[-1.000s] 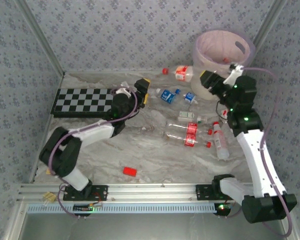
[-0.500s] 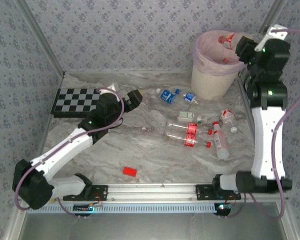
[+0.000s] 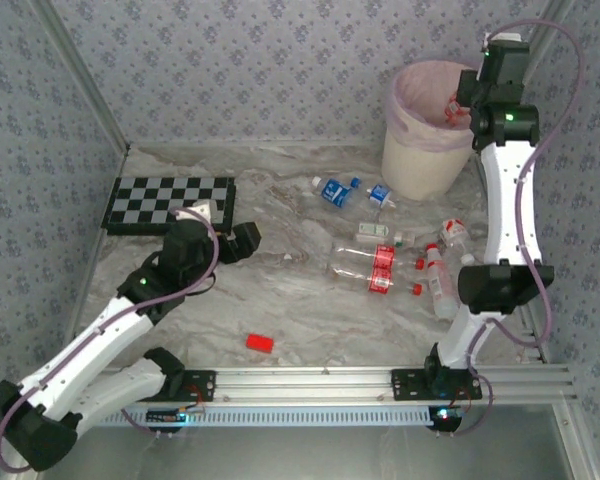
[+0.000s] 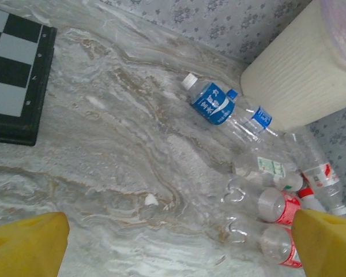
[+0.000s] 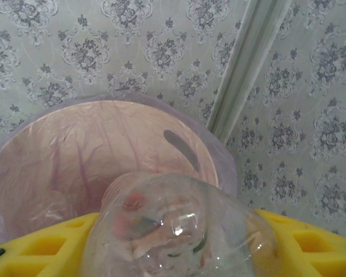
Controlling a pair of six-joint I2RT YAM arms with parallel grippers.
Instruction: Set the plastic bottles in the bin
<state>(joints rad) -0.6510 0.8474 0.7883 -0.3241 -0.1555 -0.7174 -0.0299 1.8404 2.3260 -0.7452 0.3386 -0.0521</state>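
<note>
My right gripper (image 3: 463, 104) is raised over the far-right corner and shut on a clear plastic bottle (image 5: 179, 225). That bottle hangs above the open mouth of the cream bin (image 3: 420, 165), whose pink liner (image 5: 75, 156) lies right below in the right wrist view. Several bottles lie on the table: blue-labelled ones (image 3: 332, 190) (image 3: 380, 195) near the bin, and red-labelled ones (image 3: 365, 262) (image 3: 438, 280) in the middle right. My left gripper (image 3: 246, 240) hovers open over bare marble to their left, its yellow fingers (image 4: 23, 245) spread wide with nothing between them. Ahead of it lie the blue-labelled bottle (image 4: 213, 104) and red-labelled bottles (image 4: 274, 205).
A black-and-white checkerboard (image 3: 170, 203) lies at the far left. A small red block (image 3: 259, 342) sits near the front rail. Wallpapered walls close in the table, and a metal post (image 5: 248, 63) stands just behind the bin.
The right arm has swung up and back, carrying the bottle from the bin's rim to over its mouth. The left arm has drawn back toward the near left.
</note>
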